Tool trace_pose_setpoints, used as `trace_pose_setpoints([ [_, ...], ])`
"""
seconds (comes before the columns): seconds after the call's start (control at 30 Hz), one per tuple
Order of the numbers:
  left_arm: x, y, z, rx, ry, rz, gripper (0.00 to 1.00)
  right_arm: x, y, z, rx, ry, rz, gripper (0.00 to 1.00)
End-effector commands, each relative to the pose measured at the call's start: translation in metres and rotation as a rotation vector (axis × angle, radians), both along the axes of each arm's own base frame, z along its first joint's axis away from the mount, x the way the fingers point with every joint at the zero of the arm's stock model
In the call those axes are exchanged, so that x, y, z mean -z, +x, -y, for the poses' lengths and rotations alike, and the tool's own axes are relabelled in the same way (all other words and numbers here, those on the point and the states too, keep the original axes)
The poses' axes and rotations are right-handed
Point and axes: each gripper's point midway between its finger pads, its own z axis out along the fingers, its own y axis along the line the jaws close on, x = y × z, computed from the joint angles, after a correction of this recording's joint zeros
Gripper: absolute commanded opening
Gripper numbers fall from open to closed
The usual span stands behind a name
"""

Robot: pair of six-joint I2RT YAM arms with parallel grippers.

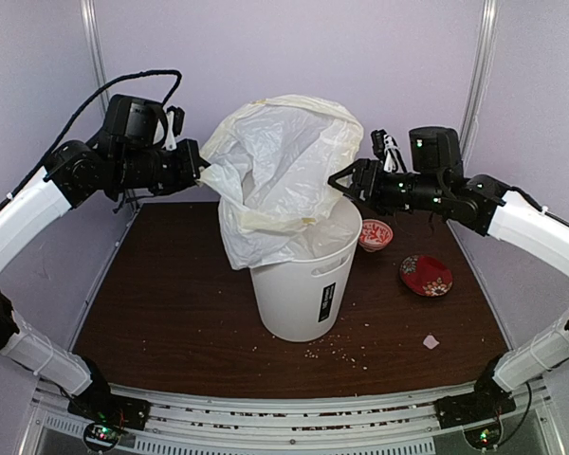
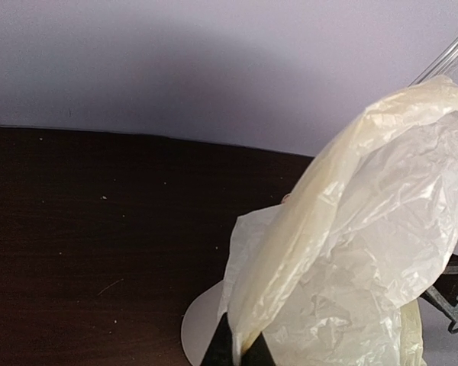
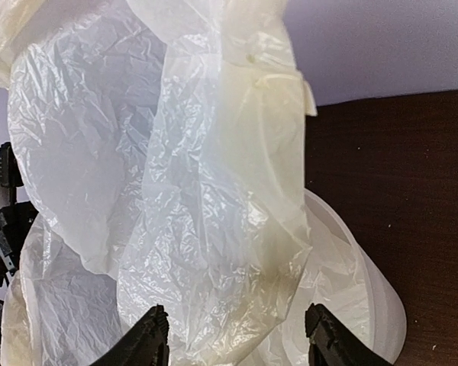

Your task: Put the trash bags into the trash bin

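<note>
A dark brown wooden table (image 1: 171, 313) is seen below pale purple walls. Close to its front edge, small crumbs (image 1: 337, 353) and a small white paper scrap (image 1: 431, 341) are shown by the top view only. A little further back, a tall white round plastic trash bin (image 1: 299, 294) with a black label (image 1: 326, 301) is stood upright. To its right, a flat red patterned dish (image 1: 426, 275) and a small red-patterned bowl (image 1: 375, 234) are also seen only from the top.

A thin, crinkly, see-through white plastic trash bag (image 1: 275, 161) is held up high above the trash bin. Its lower part is draped over the rim and down the outside on the left.

The left gripper (image 1: 201, 169) is placed at the bag's left edge. In the left wrist view its fingers (image 2: 217, 349) are seen pressed together, with a fold of the trash bag pinched between them. The right gripper (image 1: 339, 180) is placed at the bag's right side. In the right wrist view its fingers (image 3: 147, 339) are seen spread wide, with the trash bag hung loosely between them and not squeezed.

The inside of the trash bin is covered by plastic in every view, so how much of the bag is in it cannot be told. The bin's label and base are cut off in both wrist views.
</note>
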Motion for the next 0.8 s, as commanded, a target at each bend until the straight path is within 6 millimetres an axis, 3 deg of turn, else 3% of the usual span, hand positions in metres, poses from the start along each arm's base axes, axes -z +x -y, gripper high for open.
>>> trace_pose_setpoints([
  [0.0,-0.013,0.003,0.003,0.001,-0.041,0.034,0.0,-0.025,0.009,-0.008,-0.025,0.085,0.017,0.61],
  [0.1,-0.013,0.003,0.008,0.019,-0.049,0.034,0.0,-0.032,0.008,-0.011,-0.049,0.13,0.015,0.57],
  [0.2,-0.016,0.005,0.02,0.058,-0.085,0.056,0.0,-0.043,0.003,-0.015,-0.092,0.19,0.023,0.29],
  [0.3,-0.025,0.01,0.035,0.106,-0.153,0.106,0.0,-0.062,-0.002,-0.005,-0.084,0.205,0.036,0.02],
  [0.5,-0.041,0.032,0.076,0.188,-0.276,0.21,0.0,-0.091,-0.005,0.044,0.028,0.185,0.083,0.0],
  [0.67,-0.037,0.045,0.119,0.296,-0.338,0.228,0.0,-0.104,-0.009,0.061,0.073,0.172,0.099,0.0],
  [0.77,-0.031,0.045,0.135,0.333,-0.348,0.262,0.0,-0.114,-0.012,0.068,0.09,0.16,0.122,0.0],
])
